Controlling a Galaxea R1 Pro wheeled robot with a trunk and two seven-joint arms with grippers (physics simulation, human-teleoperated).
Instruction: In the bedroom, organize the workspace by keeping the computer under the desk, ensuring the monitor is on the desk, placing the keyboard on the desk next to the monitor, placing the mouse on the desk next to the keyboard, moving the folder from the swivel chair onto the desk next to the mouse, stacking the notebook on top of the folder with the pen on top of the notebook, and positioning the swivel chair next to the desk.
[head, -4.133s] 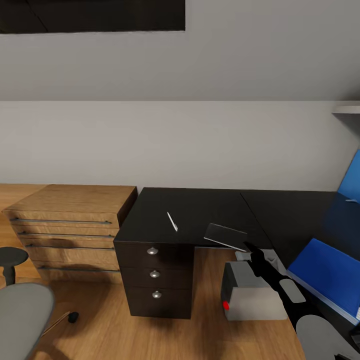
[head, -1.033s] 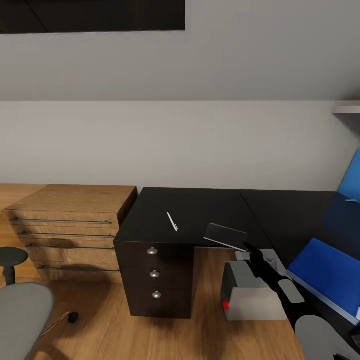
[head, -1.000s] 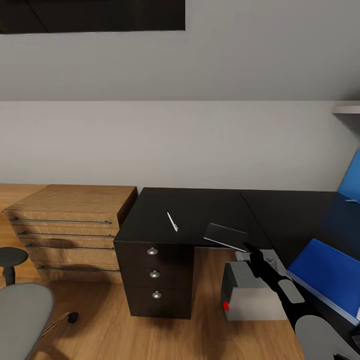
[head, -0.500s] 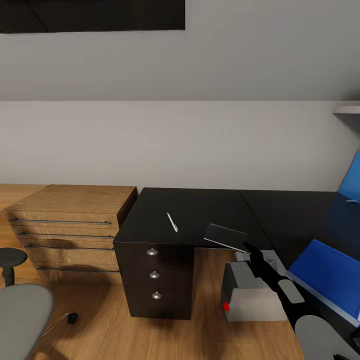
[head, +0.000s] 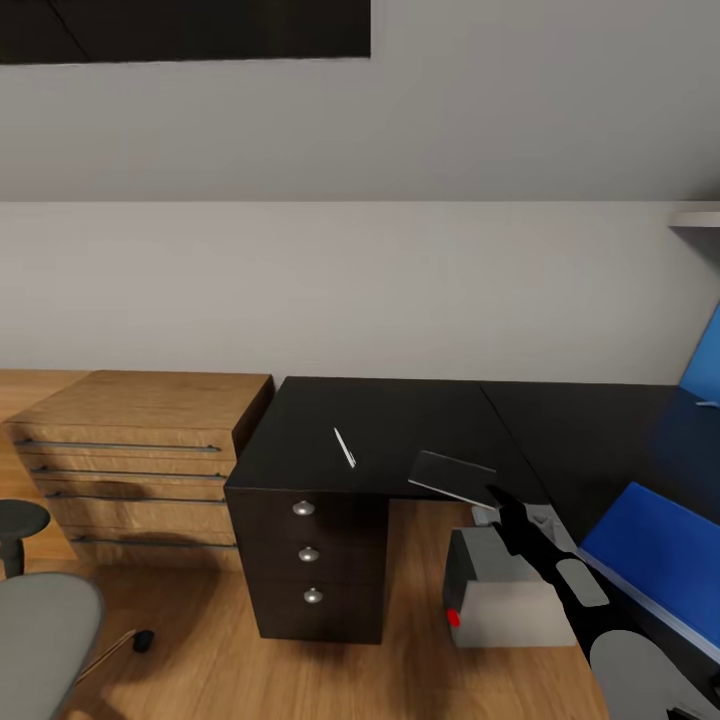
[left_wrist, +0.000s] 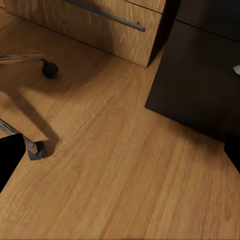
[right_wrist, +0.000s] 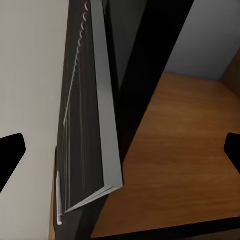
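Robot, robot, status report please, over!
Right gripper open, at thin dark grey notebook on black desk edge. Left gripper open over wooden floor. Thin white pen lies apart.

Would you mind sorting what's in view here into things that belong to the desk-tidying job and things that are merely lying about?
Job things: desk, pen, notebook, folder, computer, swivel chair, right gripper.

Just lying about: wooden drawer chest, wooden floor.
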